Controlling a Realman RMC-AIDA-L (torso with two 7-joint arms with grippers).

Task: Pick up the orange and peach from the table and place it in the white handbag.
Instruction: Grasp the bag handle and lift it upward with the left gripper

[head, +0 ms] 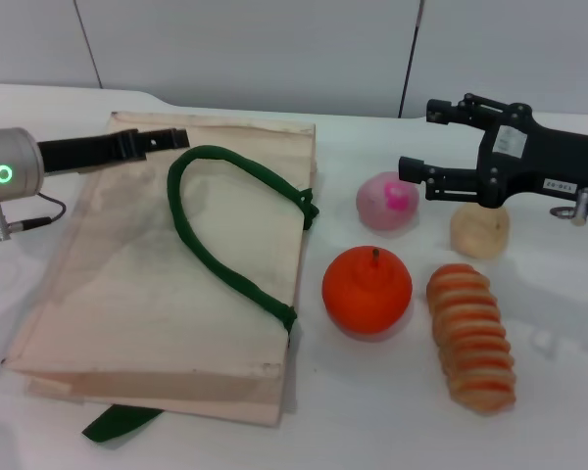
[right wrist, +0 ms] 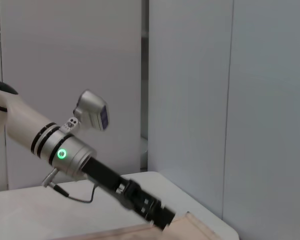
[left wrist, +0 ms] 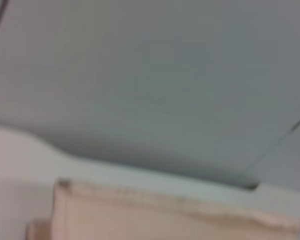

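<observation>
The orange (head: 367, 290) sits on the white table just right of the white handbag (head: 127, 284), which lies flat with a green strap (head: 220, 257) looped on top. The peach (head: 388, 203), pale pink with a magenta blotch, lies behind the orange. My right gripper (head: 418, 139) is open and empty, hovering just above and behind the peach. My left gripper (head: 171, 138) is open, its tip over the bag's far left corner; it also shows in the right wrist view (right wrist: 157, 214). The bag's far edge (left wrist: 165, 220) shows in the left wrist view.
A pale beige round fruit (head: 479, 231) lies under my right gripper's body. A ridged bread loaf (head: 470, 336) lies right of the orange. A second green strap (head: 118, 421) sticks out under the bag's near edge. A grey wall stands behind the table.
</observation>
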